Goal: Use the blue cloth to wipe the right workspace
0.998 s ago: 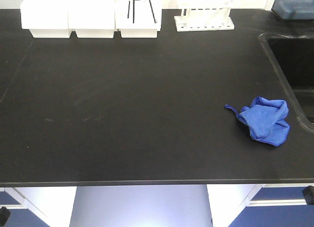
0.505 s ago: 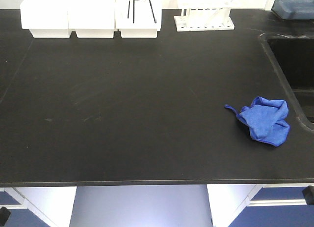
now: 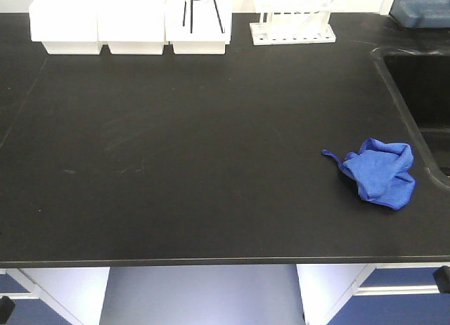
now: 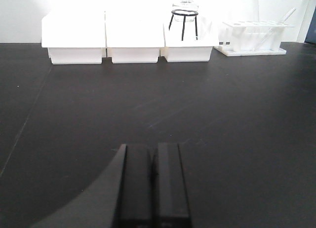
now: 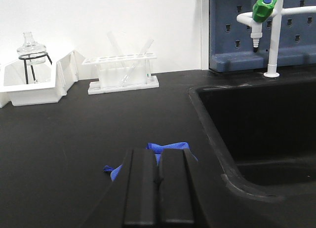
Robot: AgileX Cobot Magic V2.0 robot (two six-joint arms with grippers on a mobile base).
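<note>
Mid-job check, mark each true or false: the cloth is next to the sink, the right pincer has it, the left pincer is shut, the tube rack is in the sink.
1. The blue cloth lies crumpled on the black benchtop beside the sink. True.
2. The right pincer grips the cloth. False: it is shut on nothing, and the cloth lies ahead of it.
3. The left pincer is shut. True.
4. The test tube rack stands in the sink. False: it stands at the benchtop's back edge.

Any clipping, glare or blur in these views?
Left wrist view: white bins and wall blown out, left tool dark and soft. Front view: even light, faint streaky sheen on benchtop, blue cloth sharp. Right wrist view: well exposed, right tool soft up close.
</note>
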